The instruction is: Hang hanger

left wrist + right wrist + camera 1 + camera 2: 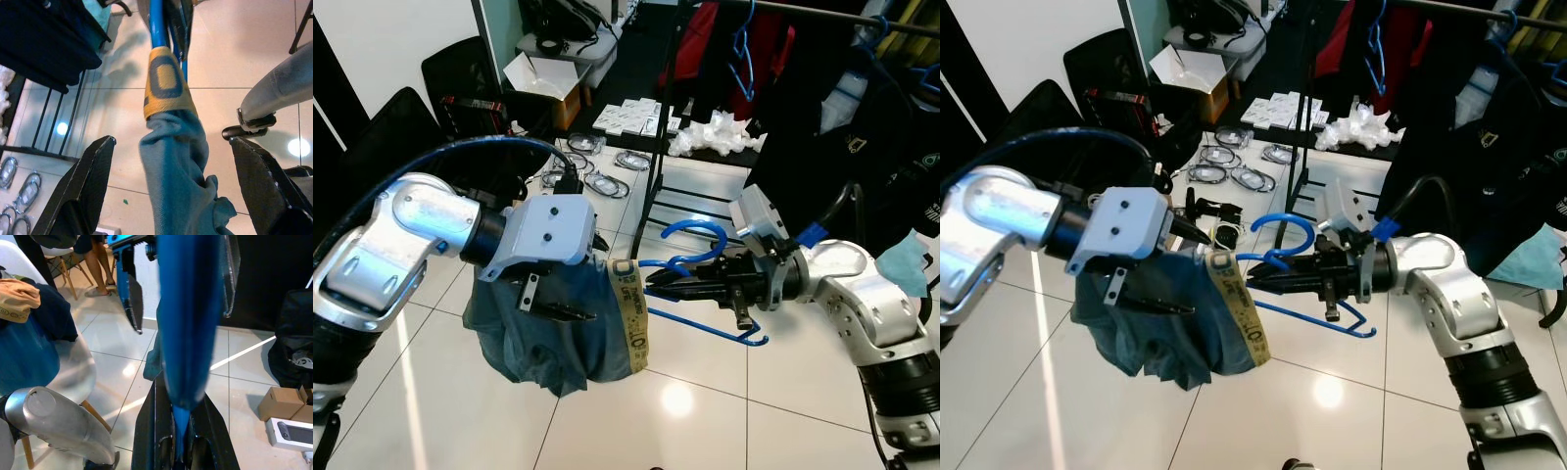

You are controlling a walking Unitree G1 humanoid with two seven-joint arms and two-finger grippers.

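Out over the white tiled floor [705, 401], the right gripper [656, 281] is clenched on the blue hanger [690, 233], its two black fingers pinched together around the wire just below the hook; the right wrist view looks straight up the blue wire from between them. The hanger is held up in mid-air between the two arms, its hook curling upward and its lower bar slanting down toward five o'clock, ending just under the right forearm.

A dark blue-grey garment [548, 333] with a yellow printed band [628, 313] is threaded on the hanger's left end and sags in a heavy bundle at about seven o'clock from the hook. The left gripper [570, 313] sits against that bundle — its fingers [83, 191] stand spread wide on either side of the cloth in the left wrist view, released, clamping nothing.

Beyond, at one o'clock, a clothes rail [862, 20] carries dark and red garments and another blue hanger [741, 49]. Coiled cables [607, 183] and small white boxes [628, 116] lie on the floor at twelve o'clock, and a person's legs [98, 264] show beside a chair.
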